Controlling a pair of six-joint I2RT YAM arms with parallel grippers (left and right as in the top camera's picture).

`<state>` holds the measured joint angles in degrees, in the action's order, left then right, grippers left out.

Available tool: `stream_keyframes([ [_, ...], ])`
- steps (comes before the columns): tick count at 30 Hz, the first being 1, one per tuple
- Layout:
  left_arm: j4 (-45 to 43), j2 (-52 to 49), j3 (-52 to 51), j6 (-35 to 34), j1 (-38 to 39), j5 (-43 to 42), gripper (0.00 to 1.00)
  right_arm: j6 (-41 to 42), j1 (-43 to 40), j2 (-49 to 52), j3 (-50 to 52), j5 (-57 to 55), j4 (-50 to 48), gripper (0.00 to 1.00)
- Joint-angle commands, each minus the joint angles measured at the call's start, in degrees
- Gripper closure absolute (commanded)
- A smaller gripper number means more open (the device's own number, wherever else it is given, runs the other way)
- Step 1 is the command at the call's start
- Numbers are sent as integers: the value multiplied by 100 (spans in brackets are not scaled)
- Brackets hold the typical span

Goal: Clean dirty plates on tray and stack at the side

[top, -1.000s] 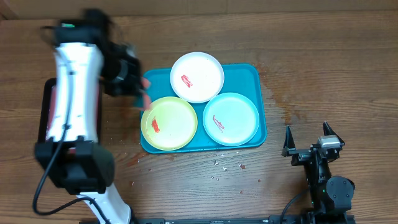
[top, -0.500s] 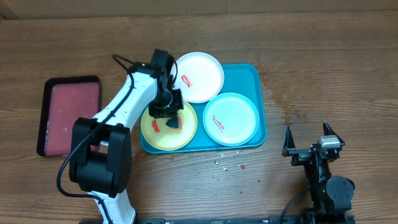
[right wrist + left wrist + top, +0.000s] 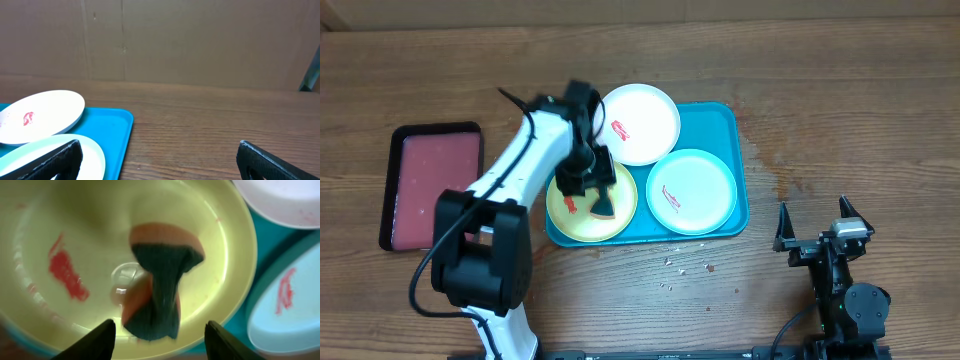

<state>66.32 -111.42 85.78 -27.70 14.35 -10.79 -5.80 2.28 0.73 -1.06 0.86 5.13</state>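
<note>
Three plates lie on the turquoise tray (image 3: 738,150): a white plate (image 3: 638,123), a mint-green plate (image 3: 691,190) and a yellow-green plate (image 3: 570,215), each with a red smear. My left gripper (image 3: 588,184) hovers over the yellow-green plate (image 3: 215,245), open. An orange and dark green sponge (image 3: 162,280) rests on that plate, ahead of the fingertips (image 3: 100,340) and free of both. A red smear (image 3: 67,272) sits left of the sponge. My right gripper (image 3: 815,235) stands open off the tray's right corner, with nothing in it (image 3: 165,160).
A black-rimmed pinkish tray (image 3: 432,185) lies at the left. Small crumbs (image 3: 680,265) are scattered on the wooden table in front of the turquoise tray. The white plate (image 3: 42,117) and the tray edge (image 3: 127,125) show in the right wrist view.
My left arm came down over the yellow-green plate. Its jaws have parted and the sponge now lies on the plate. The right arm has not moved.
</note>
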Motion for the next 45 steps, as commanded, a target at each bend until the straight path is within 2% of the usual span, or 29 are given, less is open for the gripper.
stream_keyframes([
  [1, 457, 240, 1014, 101, -282, 72, 42, -2, 24, -57, 57, -17, -31, 0],
  [4, 920, 656, 1600, 109, -570, 70, 42, -2, 24, -57, 59, -17, -31, 0],
  [7, 1023, 1185, 1676, 44, -916, 83, 40, -2, 24, -57, 57, -17, -31, 0],
  [10, 1285, 1550, 1676, 48, -1215, 236, 13, -2, 24, -57, 59, -17, -31, 0],
  [12, 1589, 1674, 1676, 72, -1360, 479, 0, -4, 24, -57, 59, -13, -50, 0],
  [15, 2076, 1692, 1668, 68, -1445, 973, 0, 35, 28, -57, 59, 411, -468, 0],
  [20, 2212, 1670, 1486, 70, -1443, 1132, 0, 1266, 28, -57, 59, 3746, -1082, 0],
  [22, 2173, 1668, 1386, 68, -1443, 1119, 0, 1469, 28, -57, 59, 4640, -1558, 0],
  [24, 2168, 1659, 1307, 68, -1443, 1115, 1, 1838, 28, -57, 59, 4843, -2444, 0],
  [27, 2146, 1659, 1202, 70, -1405, 1117, 0, 2562, 26, -57, 17, 4426, -4684, 0],
  [28, 2144, 1659, 1180, 70, -1399, 1117, 0, 2636, 24, -57, -76, 4098, -5115, 0],
  [30, 2146, 1659, 1172, 70, -1394, 1117, 0, 2664, 24, -57, -450, 3508, -5263, 0],
  [33, 2146, 1659, 1172, 70, -1394, 1102, 0, 2234, 22, 35, -1449, 3036, -4116, 0],
  [35, 2144, 1659, 1172, 70, -1394, 1093, 0, 1469, 22, 269, -2382, 2933, -2728, 0],
  [37, 2142, 1659, 1172, 68, -1394, 1093, 0, 964, 22, 750, -3576, 2413, -876, 0],
  [40, 2146, 1659, 1172, 68, -1394, 1073, 0, 382, 22, 1880, -5414, 1687, 1711, 0],
  [42, 2144, 1659, 1172, 66, -1394, 1060, 0, -15, 24, 2767, -6502, 1539, 3143, 0],
  [45, 2133, 1659, 1172, 70, -1394, 835, 0, -107, 26, 4135, -7956, 1718, 4944, 0],
])
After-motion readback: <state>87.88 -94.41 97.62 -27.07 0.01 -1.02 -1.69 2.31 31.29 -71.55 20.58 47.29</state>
